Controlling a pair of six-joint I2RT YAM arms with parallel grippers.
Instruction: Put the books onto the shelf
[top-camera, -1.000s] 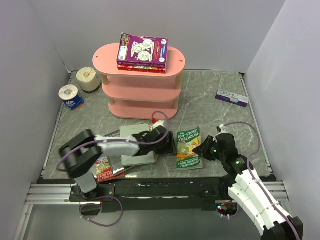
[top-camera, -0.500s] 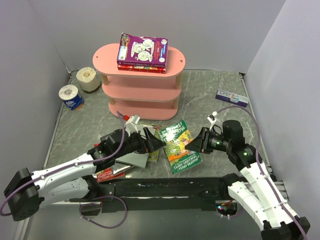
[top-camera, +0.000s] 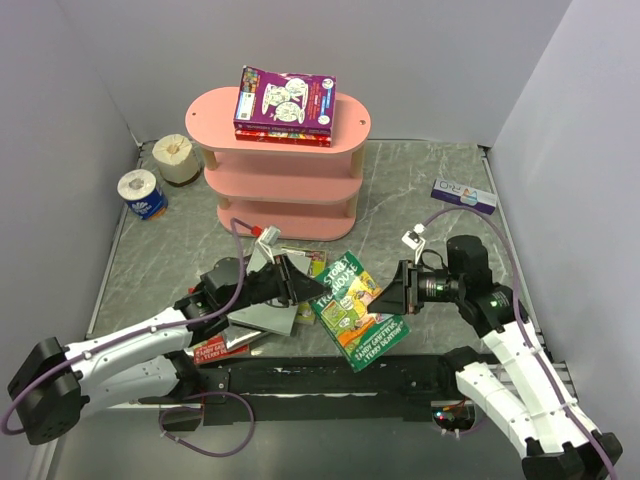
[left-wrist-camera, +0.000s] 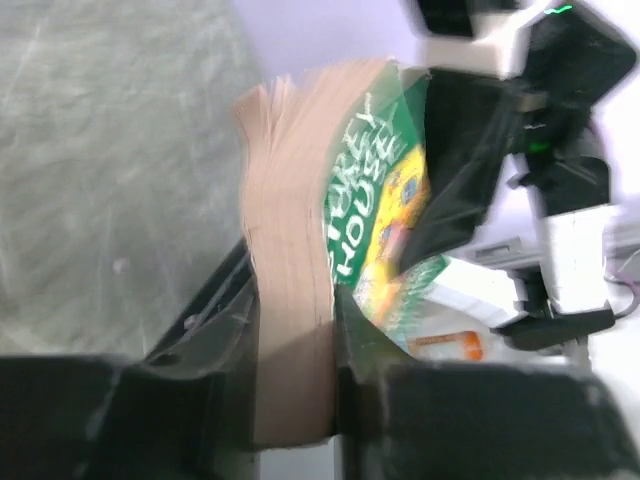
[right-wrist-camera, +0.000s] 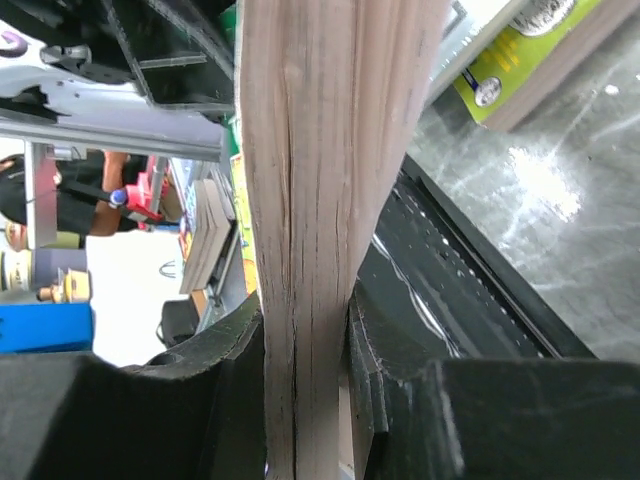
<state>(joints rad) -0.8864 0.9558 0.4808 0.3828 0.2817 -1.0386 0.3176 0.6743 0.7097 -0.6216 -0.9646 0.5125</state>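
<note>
Jaws of left gripper (top-camera: 312, 288) and right gripper (top-camera: 386, 298) both clamp the green book (top-camera: 356, 318) lettered "Storey Treehouse".

A white-and-blue box (top-camera: 463, 195) lies flat on the grey marbled table (top-camera: 420, 180), beyond the right gripper (top-camera: 397, 293) and a little to its right, well apart from it. Two paper rolls stand upright far beyond and left of the left gripper (top-camera: 308, 287). They are a blue-labelled roll (top-camera: 142, 194) and, just behind it, a beige roll (top-camera: 178, 158).
</note>
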